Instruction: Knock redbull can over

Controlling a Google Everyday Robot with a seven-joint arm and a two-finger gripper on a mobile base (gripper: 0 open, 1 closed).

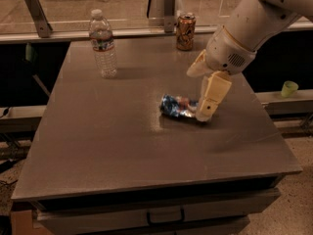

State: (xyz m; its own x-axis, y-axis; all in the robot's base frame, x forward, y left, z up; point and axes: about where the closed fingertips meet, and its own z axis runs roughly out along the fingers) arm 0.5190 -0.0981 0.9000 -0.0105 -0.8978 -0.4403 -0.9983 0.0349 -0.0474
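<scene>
Arm (247, 31): running out of view at the upper right corner, so only the pale forearm and wrist are showing.
Gripper (195, 95): hanging low over the right half of the table (112, 151), just right of the redbull can; its two fingers are standing apart and gripping nothing.
Lower finger (212, 96): pointing down and covering the can's right end; whether it is touching the can, I cannot tell.
Redbull can (176, 106): lying on its side near the middle of the table, blue and silver, dented.
Water bottle (103, 43): standing upright and capped at the far left of the table; its fill level is not showing.
Orange-brown can (185, 31): standing upright at the far edge, well apart from the fallen can; its contents are staying hidden.
Green cup (289, 88): sitting on a ledge right of the table, its inside not showing.
Drawer front (161, 214): sitting under the table, partly running off the bottom edge.
</scene>
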